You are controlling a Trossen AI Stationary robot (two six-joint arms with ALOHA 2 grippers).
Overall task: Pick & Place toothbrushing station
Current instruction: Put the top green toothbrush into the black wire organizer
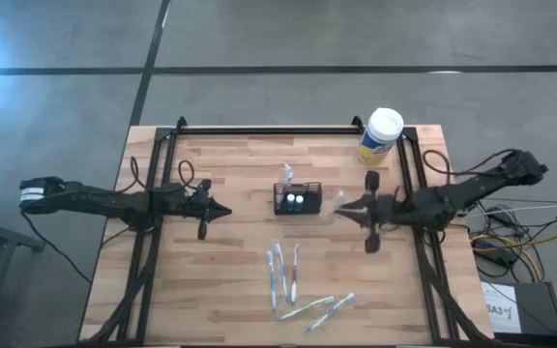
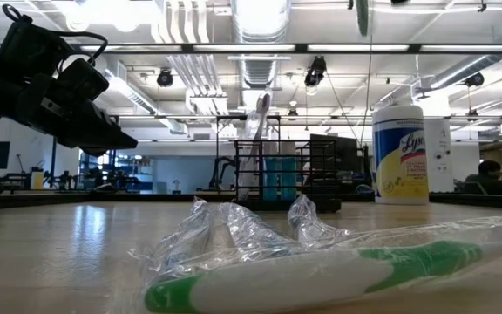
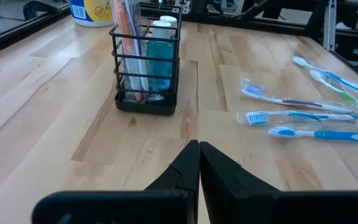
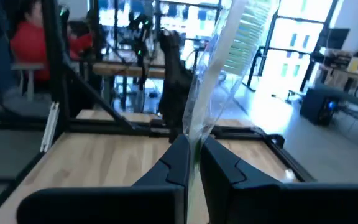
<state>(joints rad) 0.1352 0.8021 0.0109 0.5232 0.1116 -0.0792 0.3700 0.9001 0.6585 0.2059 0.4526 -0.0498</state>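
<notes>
The right gripper (image 4: pixel 193 155) is pinching a wrapped toothbrush (image 4: pixel 225 56), light and slippery, by its middle beside the holder (image 1: pixel 298 198); the left gripper (image 3: pixel 199 163) is waiting, fingers together.

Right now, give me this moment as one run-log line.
left gripper: shut, empty, facing holder | right gripper: shut on wrapped toothbrush | loose toothbrushes: on table

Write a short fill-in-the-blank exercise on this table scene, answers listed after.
1. The right end effector is shut on a wrapped ____.
2. The black holder stands between the two ____.
3. The left end effector is shut and holds ____.
4. The white-capped canister stands at the table's far ____ corner in the high view.

Answers: toothbrush; arms; nothing; right
</notes>
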